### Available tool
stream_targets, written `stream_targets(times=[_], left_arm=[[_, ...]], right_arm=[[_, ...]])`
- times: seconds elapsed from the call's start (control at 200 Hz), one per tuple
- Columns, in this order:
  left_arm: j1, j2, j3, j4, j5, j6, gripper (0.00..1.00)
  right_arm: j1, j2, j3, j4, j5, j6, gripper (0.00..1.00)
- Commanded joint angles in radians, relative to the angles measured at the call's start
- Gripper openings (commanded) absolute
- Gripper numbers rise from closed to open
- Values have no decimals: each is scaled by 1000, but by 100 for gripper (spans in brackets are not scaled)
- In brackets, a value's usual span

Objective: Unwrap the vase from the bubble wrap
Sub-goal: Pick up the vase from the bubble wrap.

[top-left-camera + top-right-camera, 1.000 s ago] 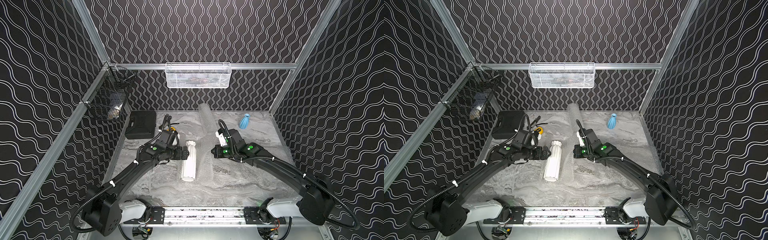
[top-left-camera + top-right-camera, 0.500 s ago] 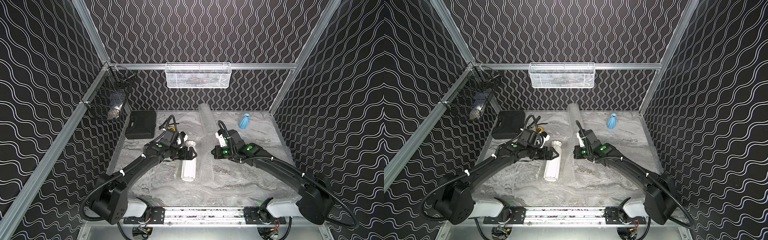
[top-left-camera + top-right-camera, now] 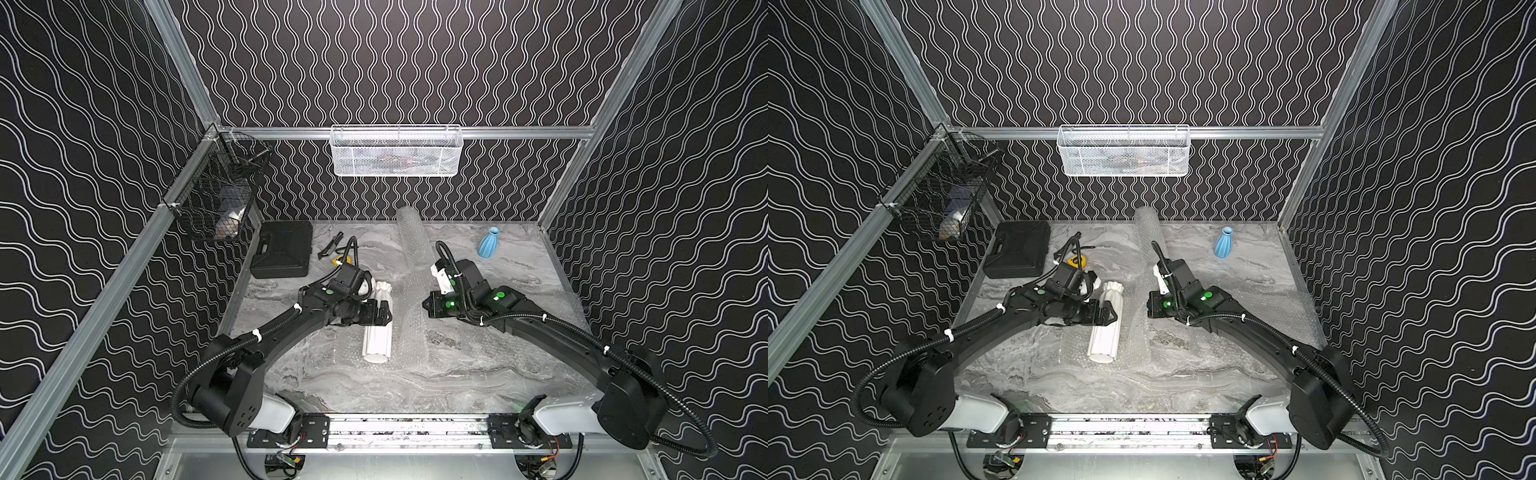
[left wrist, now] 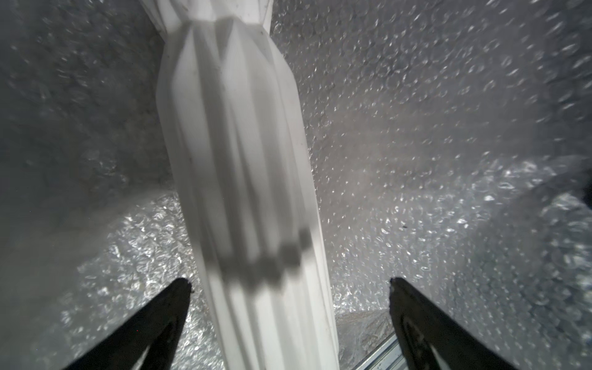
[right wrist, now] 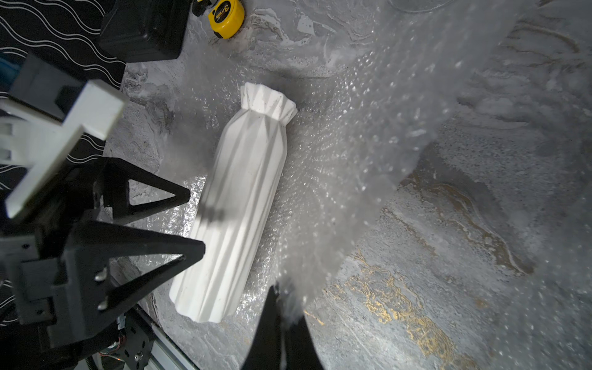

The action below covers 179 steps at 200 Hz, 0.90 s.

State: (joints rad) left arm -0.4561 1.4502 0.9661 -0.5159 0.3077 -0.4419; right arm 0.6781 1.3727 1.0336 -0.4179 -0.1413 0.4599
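The vase [image 3: 377, 341], white and ribbed, lies on its side near the middle of the surface [image 3: 374, 395], uncovered, with its flared mouth toward the back wall and its base toward the arm mounts. Under it and along its right side I see the bubble wrap [image 3: 412, 328]: a flat crinkled stretch beneath, then a sheet rising away from the vase. My right fingers [image 5: 263, 339] are pressed together on the edge of that sheet and hold it lifted off the surface. My left fingers [image 4: 150, 323] stand wide apart, one on either side of the vase's body, straddling it without clamping it. A roll [image 3: 409, 232] of the same wrap lies beyond, reaching the back wall. Farther out I make out a blue vase [image 3: 488, 242] upright at the back right, a black case [image 3: 282, 254] at the back left, and a yellow tape measure [image 5: 226, 14] just beside the case.
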Motion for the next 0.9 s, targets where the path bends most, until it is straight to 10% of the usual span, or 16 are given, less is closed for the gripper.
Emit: stream_targets(times=[0.0, 0.891], left_arm=[[-17, 22, -2, -17, -33, 5, 99], [-110, 139, -50, 80, -84, -83, 99]], right_arm=[[0, -1, -4, 19, -1, 3, 0], [0, 12, -11, 31, -11, 8, 0]])
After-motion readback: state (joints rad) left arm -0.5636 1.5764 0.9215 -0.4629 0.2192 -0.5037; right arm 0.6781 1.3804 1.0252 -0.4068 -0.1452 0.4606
